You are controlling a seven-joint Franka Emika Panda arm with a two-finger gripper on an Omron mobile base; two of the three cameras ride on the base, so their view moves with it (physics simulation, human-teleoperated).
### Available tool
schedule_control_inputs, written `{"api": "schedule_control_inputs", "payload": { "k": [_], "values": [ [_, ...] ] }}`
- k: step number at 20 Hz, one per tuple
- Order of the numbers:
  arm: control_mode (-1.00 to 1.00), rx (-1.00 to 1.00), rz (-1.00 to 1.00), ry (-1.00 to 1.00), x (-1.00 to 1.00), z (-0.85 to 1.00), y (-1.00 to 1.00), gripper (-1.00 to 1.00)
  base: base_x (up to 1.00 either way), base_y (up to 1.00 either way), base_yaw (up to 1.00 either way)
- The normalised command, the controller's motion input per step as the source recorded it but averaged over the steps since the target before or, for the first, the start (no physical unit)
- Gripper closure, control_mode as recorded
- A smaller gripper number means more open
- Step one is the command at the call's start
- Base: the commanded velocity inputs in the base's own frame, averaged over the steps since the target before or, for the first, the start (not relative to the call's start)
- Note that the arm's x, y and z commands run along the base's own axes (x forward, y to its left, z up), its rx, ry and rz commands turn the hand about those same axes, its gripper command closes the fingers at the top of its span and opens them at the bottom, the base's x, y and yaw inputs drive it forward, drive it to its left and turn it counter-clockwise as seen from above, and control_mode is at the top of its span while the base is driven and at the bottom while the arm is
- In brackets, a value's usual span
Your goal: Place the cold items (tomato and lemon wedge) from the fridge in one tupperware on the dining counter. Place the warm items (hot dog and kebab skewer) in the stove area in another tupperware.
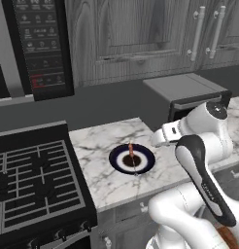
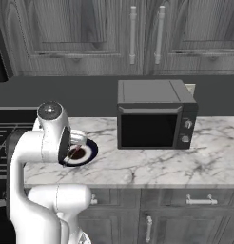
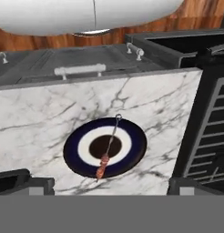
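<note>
I'm looking at a wall of dark grey wood-grain cabinets [image 2: 90, 33] with long silver bar handles, running along the top of both base views. Below them, the black range with dark burner grates [image 1: 34, 180] fills the left side of my left base view, butted right against the white marble worktop with grey veins [image 2: 152, 164]. That worktop sits over grey drawer fronts with silver pulls. Toward its back edge, right of the middle, stands a boxy dark grey microwave with a black door [image 2: 154, 114], well apart from the plate.

My white arm with dark joints [image 1: 199, 146] bends over the front edge of the worktop, near the range end. Under it, close to the range-side edge and nearer the front, rests a round plate with a dark blue rim, white ring and dark centre [image 3: 105, 146]. Lying across that plate is the thin kebab skewer with small red-brown chunks [image 3: 108, 148]; the meat end pokes just over the rim, and the ringed end reaches the opposite rim.

The gripper [image 3: 104, 184] hangs above the plate, and its dark fingertips [image 3: 22, 179] stand spread wide at either bottom corner of the hand view, with nothing between them and nothing held.
</note>
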Motion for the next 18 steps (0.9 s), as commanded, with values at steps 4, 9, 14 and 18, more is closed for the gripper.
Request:
{"api": "schedule_control_inputs", "payload": {
  "k": [4,9,14,18],
  "values": [
    [-1.0,0.1,0.32,0.04,0.91,-0.08,0.18,-1.0,0.0,0.0,0.0],
    [-1.0,0.03,0.05,0.11,0.56,-0.43,0.28,-1.0,0.0,0.0,0.0],
    [-1.0,0.0,-0.06,0.05,0.19,-0.52,0.4,-1.0,0.0,0.0,0.0],
    [-1.0,-0.04,-0.18,0.01,0.13,-0.42,0.1,-1.0,0.0,0.0,0.0]
  ]
}}
